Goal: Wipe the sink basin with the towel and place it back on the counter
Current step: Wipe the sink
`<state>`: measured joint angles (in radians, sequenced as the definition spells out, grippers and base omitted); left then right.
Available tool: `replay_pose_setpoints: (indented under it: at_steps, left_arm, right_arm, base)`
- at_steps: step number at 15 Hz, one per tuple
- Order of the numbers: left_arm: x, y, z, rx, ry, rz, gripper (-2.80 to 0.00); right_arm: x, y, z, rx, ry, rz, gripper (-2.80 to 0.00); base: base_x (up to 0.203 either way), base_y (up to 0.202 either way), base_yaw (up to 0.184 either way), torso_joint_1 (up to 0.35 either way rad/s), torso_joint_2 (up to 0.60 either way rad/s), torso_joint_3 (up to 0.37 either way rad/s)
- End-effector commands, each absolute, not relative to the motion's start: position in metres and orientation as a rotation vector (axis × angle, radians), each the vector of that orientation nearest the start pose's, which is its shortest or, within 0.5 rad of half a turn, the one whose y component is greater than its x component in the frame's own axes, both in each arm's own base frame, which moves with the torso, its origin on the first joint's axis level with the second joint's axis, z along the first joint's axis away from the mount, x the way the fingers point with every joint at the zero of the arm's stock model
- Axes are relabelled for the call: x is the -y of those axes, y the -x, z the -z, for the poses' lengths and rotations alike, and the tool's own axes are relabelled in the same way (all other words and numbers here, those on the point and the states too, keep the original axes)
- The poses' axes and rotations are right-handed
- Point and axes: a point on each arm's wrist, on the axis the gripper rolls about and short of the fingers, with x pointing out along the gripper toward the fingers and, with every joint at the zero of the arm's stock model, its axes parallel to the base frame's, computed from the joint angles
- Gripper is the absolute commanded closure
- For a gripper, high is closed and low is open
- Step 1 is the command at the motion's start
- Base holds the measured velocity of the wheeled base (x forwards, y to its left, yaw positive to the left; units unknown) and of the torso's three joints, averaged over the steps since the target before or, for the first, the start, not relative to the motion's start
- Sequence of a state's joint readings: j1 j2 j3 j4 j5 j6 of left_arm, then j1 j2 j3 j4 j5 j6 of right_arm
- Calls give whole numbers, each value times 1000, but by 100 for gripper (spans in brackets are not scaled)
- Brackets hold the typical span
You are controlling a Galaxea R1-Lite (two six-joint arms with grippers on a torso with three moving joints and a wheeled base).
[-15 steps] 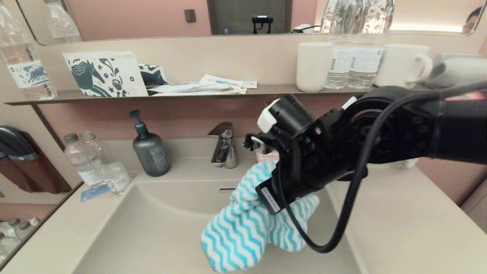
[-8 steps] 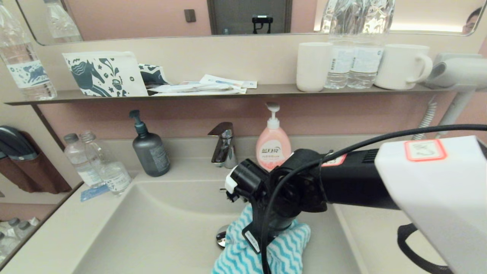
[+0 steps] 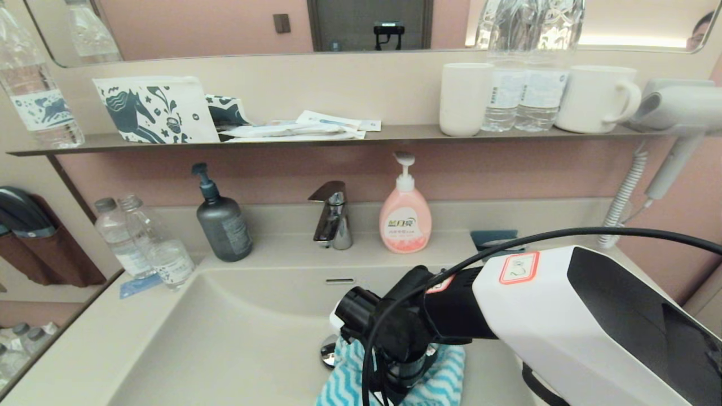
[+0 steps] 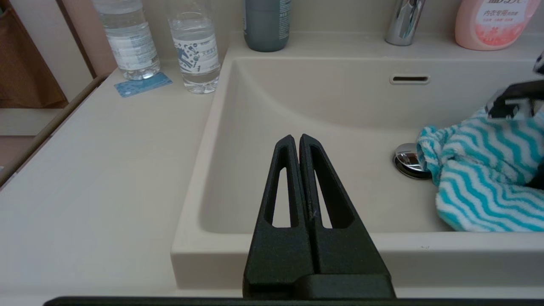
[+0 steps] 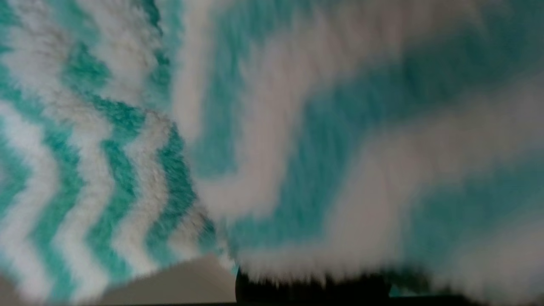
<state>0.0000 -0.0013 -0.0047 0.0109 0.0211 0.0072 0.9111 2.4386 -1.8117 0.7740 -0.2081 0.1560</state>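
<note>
The turquoise and white zigzag towel (image 3: 447,376) lies bunched on the floor of the beige sink basin (image 3: 237,338), right beside the chrome drain plug (image 3: 326,353). My right gripper (image 3: 403,383) points down into the basin and is shut on the towel, pressing it to the basin floor; the cloth hides its fingers. In the right wrist view the towel (image 5: 127,170) fills nearly everything. The left wrist view shows the towel (image 4: 480,182) touching the plug (image 4: 406,159). My left gripper (image 4: 299,138) hangs shut and empty before the basin's front rim (image 4: 297,250).
Behind the basin stand a chrome faucet (image 3: 333,217), a grey soap bottle (image 3: 223,223) and a pink soap bottle (image 3: 405,217). Two water bottles (image 3: 146,242) sit on the left counter (image 3: 79,349). The wall shelf (image 3: 395,134) carries cups and bottles.
My right arm came down with the towel, which hung above the basin a second ago and now rests on the basin floor by the drain plug.
</note>
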Motion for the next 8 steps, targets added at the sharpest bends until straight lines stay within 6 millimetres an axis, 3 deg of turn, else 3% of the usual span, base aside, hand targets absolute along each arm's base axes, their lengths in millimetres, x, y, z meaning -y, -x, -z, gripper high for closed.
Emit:
replay_pose_setpoints:
  at_steps: [1,8]
  left_arm:
    - [0,23,-76,-6,-8,-22,0]
    - [0,23,-76,-6,-8,-22,0]
  right_arm:
    - [-337,-265,-36,-1287,636,-452,0]
    - [-360,-246,-15,-1283,617,-458,0]
  base:
    - [0,0,0,0,0,0]
    - [0,0,0,0,0,0]
